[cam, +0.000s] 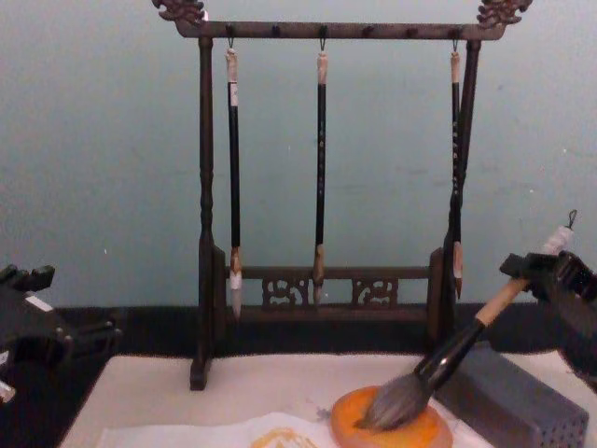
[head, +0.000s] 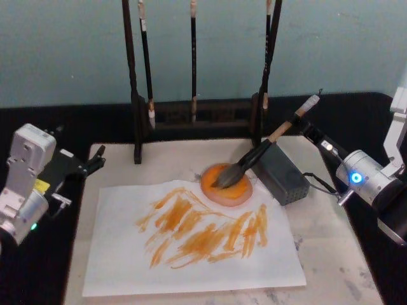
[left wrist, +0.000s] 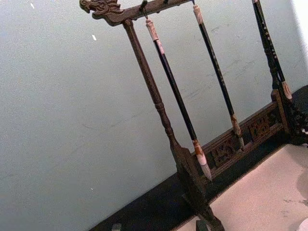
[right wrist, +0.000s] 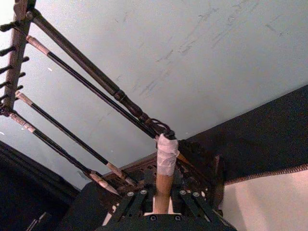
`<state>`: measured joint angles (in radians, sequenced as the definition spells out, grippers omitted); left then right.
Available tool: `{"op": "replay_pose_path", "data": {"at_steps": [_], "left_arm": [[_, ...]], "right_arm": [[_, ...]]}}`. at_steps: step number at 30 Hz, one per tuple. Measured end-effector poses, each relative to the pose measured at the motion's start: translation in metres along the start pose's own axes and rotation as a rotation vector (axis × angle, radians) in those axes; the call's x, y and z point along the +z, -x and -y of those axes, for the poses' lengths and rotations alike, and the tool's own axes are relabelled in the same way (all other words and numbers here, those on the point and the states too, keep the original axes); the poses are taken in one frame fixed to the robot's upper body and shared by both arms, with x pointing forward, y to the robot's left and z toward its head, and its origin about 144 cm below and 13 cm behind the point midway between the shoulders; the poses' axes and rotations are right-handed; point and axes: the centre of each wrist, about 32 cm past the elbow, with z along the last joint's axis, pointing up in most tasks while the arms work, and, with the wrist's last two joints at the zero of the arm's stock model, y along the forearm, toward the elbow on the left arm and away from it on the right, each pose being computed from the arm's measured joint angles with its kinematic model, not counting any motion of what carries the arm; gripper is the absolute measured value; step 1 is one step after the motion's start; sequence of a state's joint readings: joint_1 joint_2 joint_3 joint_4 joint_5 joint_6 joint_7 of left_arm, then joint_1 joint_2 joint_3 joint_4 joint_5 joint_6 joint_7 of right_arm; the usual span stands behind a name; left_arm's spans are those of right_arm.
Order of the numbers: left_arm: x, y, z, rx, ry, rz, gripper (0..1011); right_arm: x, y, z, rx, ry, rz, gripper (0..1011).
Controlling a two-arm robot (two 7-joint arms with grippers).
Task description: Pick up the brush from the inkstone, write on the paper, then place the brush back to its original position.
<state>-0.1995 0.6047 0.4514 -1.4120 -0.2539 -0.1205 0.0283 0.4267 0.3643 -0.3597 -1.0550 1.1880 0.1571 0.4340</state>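
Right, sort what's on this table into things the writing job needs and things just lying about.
Job: the brush, tuft on the inkstone; the paper, streaked orange; the right gripper, jaws shut on the brush handle.
Lying about: the wooden rack with three thin brushes; the grey block; the beige mat; the left gripper, parked at left.

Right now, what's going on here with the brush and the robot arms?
The right gripper is shut on the brush near its white end, with the bristles resting on the orange inkstone. The paper in front carries a spread of orange strokes, so the writing looks done and the brush is at the inkstone, not yet released. The left gripper is parked off to the left.
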Motion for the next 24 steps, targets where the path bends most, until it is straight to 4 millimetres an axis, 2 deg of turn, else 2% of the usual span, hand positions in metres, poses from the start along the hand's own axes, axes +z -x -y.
{"op": "replay_pose_path", "data": {"at_steps": [10,11,13,20,21,22,24], "left_arm": [[0.0000,0.0000,0.0000,0.000,0.000,0.000,1001],[0.0000,0.0000,0.0000,0.000,0.000,0.000,1001],[0.0000,0.0000,0.0000,0.000,0.000,0.000,1001],[0.0000,0.0000,0.0000,0.000,0.000,0.000,1001],[0.0000,0.0000,0.0000,0.000,0.000,0.000,1001],[0.0000,0.0000,0.0000,0.000,0.000,0.000,1001],[0.0000,0.0000,0.0000,0.000,0.000,0.000,1001]], "right_arm": [[0.0001,0.0000,0.0000,0.001,0.000,0.000,469],[0.0001,0.0000,0.0000,0.001,0.000,0.000,534],[0.0002,-0.0001,0.0001,0.001,0.000,0.000,563],[0.0003,-0.0001,0.0001,0.002,0.000,0.000,807],[0.0003,-0.0001,0.0001,0.002,0.000,0.000,807],[0.0003,-0.0001,0.0001,0.002,0.000,0.000,861],[0.0003,-0.0001,0.0001,0.003,0.000,0.000,890]]}}
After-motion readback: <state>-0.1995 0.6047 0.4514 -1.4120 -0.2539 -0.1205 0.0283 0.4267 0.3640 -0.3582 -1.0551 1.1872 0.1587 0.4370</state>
